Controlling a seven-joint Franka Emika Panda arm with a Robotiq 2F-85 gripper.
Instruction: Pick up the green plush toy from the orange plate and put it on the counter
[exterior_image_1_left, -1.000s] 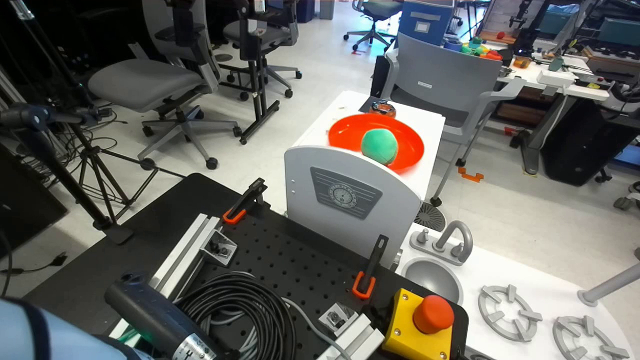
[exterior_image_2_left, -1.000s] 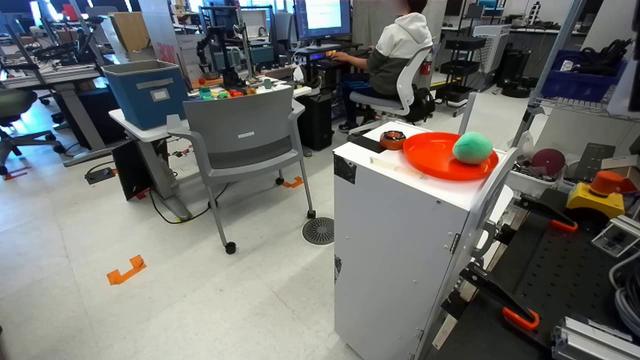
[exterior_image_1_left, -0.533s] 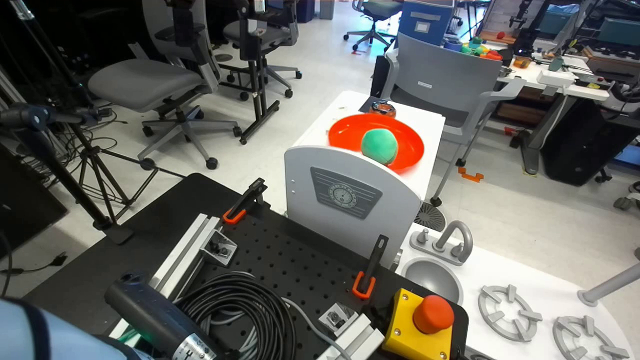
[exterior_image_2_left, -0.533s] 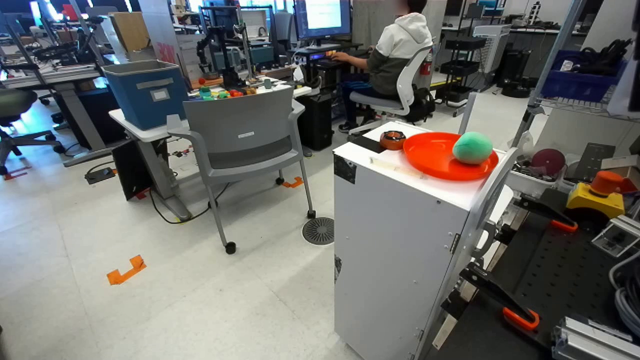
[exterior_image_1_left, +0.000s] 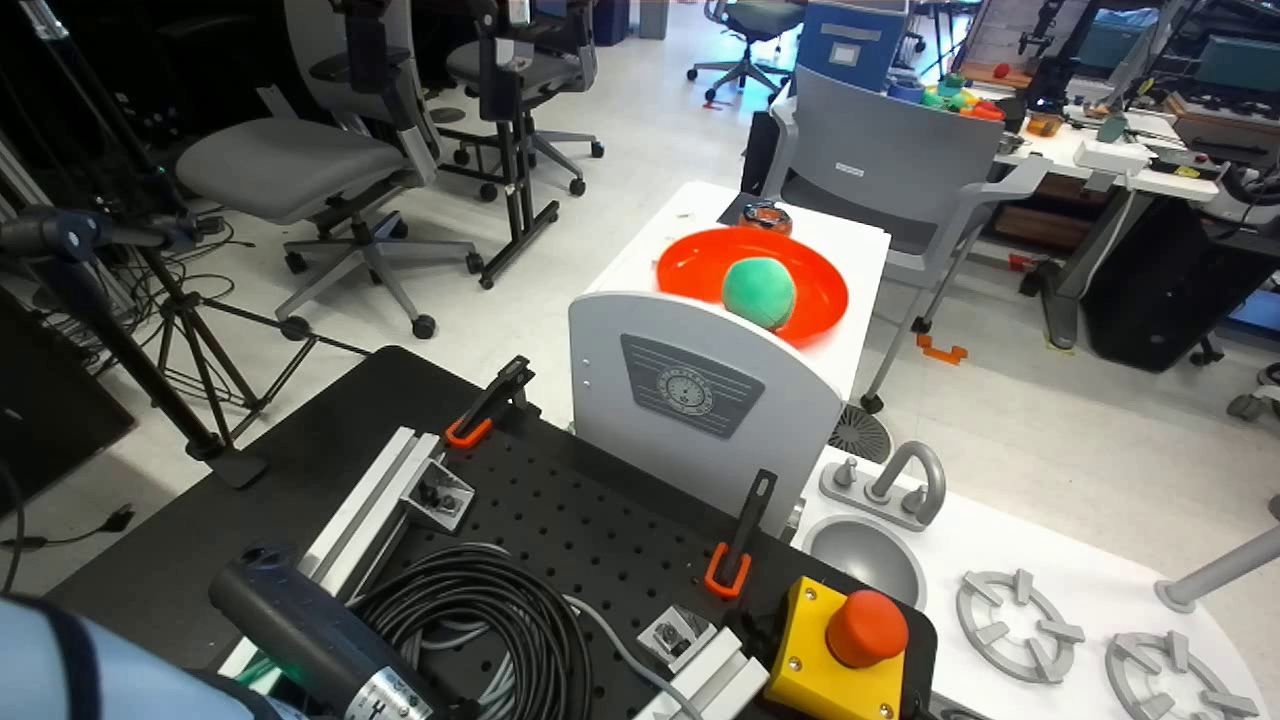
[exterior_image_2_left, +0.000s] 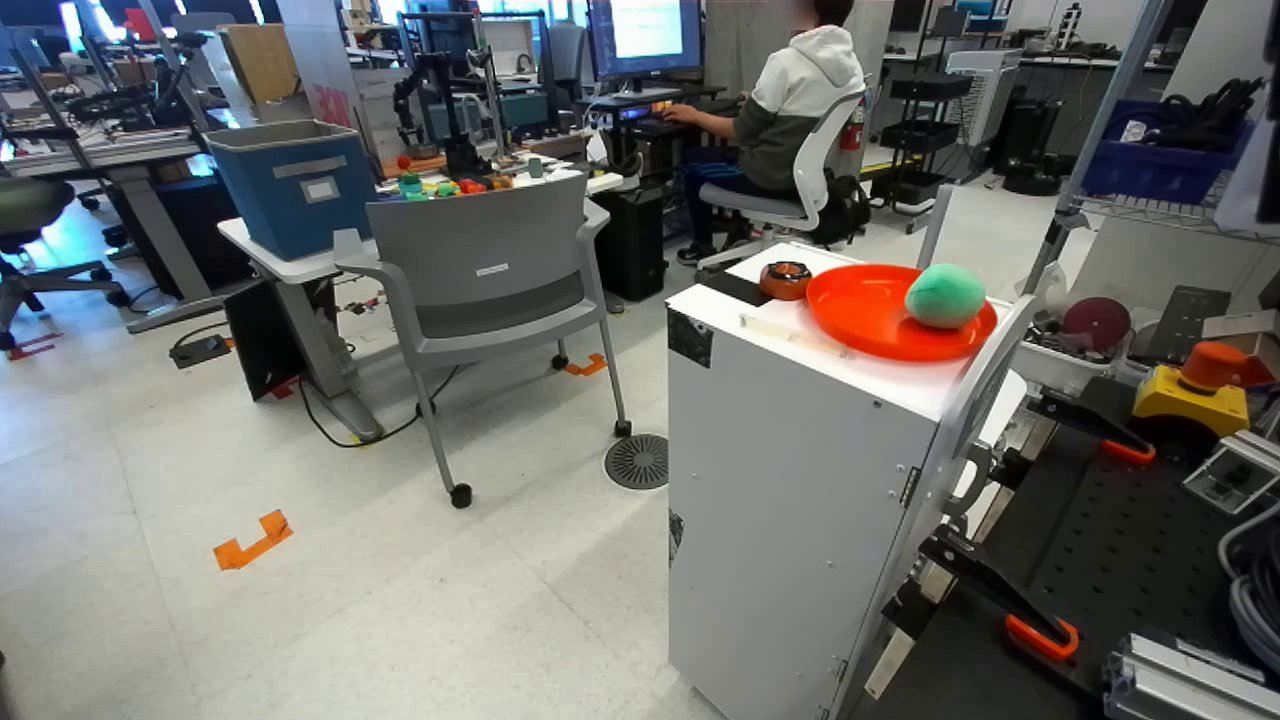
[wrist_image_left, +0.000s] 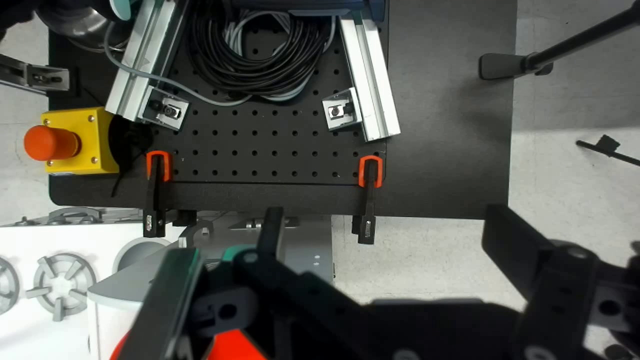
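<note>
Starting from the far left in an exterior view, you have a gray office chair (exterior_image_1_left: 290, 165) on the floor (exterior_image_1_left: 640, 130). Nearer and to its right, a coil of black cable (exterior_image_1_left: 545, 625) lies on a black pegboard (exterior_image_1_left: 590, 515). Just beyond that board, an upright rounded panel (exterior_image_1_left: 690, 460) stands between it and the orange plate (exterior_image_1_left: 700, 265), which sits on the white table (exterior_image_1_left: 850, 248). Your green plush toy (exterior_image_1_left: 758, 292) rests on the plate, toward its near side, close behind the panel. A small round orange-and-dark item (exterior_image_1_left: 766, 217) is just past the plate's far rim. Nearer and farther right come the yellow box (exterior_image_1_left: 835, 685) with its red button (exterior_image_1_left: 867, 628), the gray basin (exterior_image_1_left: 868, 562) and two burner grates (exterior_image_1_left: 993, 632). In the wrist view, your tool (wrist_image_left: 345, 235) has its jaws spread wide apart, one of them hiding part of the plate.
</note>
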